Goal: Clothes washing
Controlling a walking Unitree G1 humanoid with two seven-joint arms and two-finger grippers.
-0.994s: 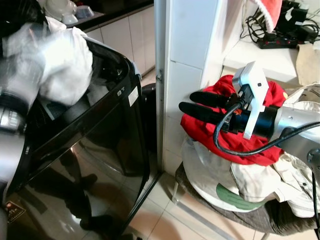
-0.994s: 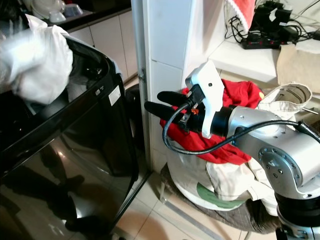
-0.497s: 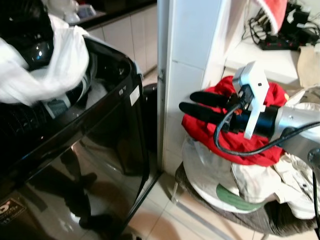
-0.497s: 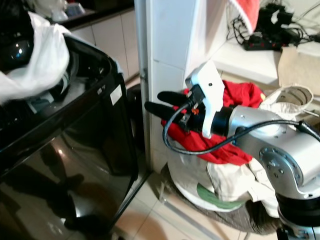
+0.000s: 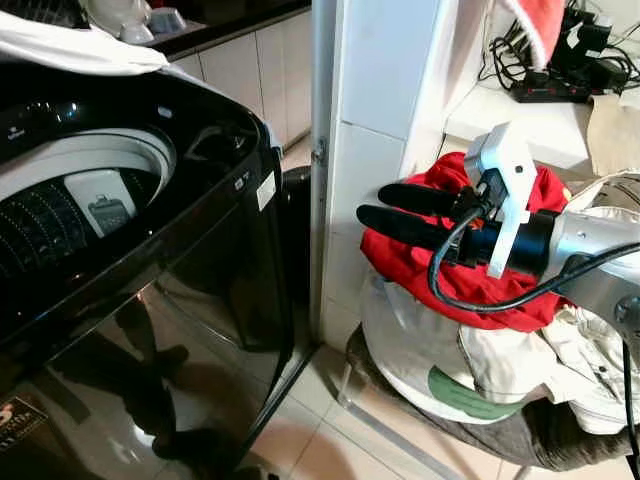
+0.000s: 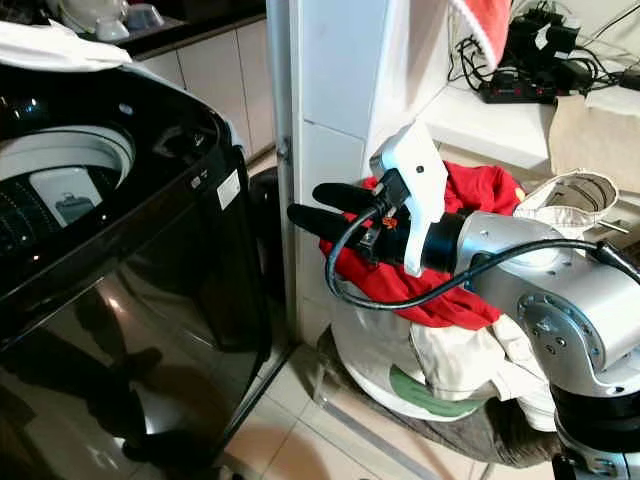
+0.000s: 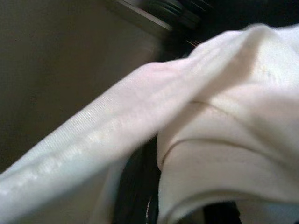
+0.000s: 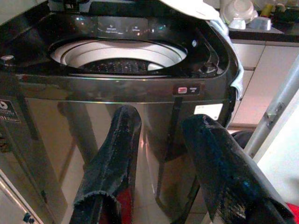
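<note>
Glossy black washing machine (image 5: 200, 290), soft red cloth garment (image 5: 440, 270), glazed white wall tiles (image 5: 385, 90)

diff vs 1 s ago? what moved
The white cloth that hung over the washer's open tub has gone up and back; it now lies at the washer's far edge, with the tub uncovered. It also shows close up in the left wrist view. The right gripper stays open, empty, beside the red garment on the laundry pile.

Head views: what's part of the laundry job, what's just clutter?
Job:
washing machine, drum open
white cloth at its back edge
red garment on the clothes pile
right gripper, open, empty

Clutter:
power strips and cables
dishes on the counter
</note>
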